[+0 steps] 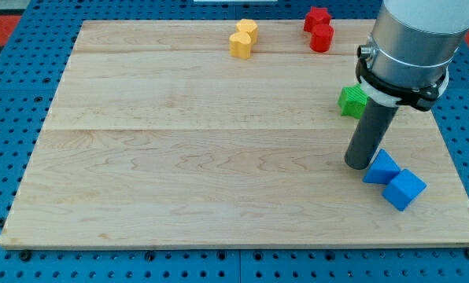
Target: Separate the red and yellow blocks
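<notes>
My tip rests on the wooden surface, seemingly touching one of two blue blocks. Yellow blocks and red blocks sit apart at top. No claw in view.

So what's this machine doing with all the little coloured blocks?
A robot arm slides its dark rod across the wooden board to push blocks. Right now my tip sits near the view's right, beside two blue blocks, with a green block just behind the rod. The two yellow blocks and two red blocks it should separate lie untouched at the view's top, in separate pairs.
</notes>
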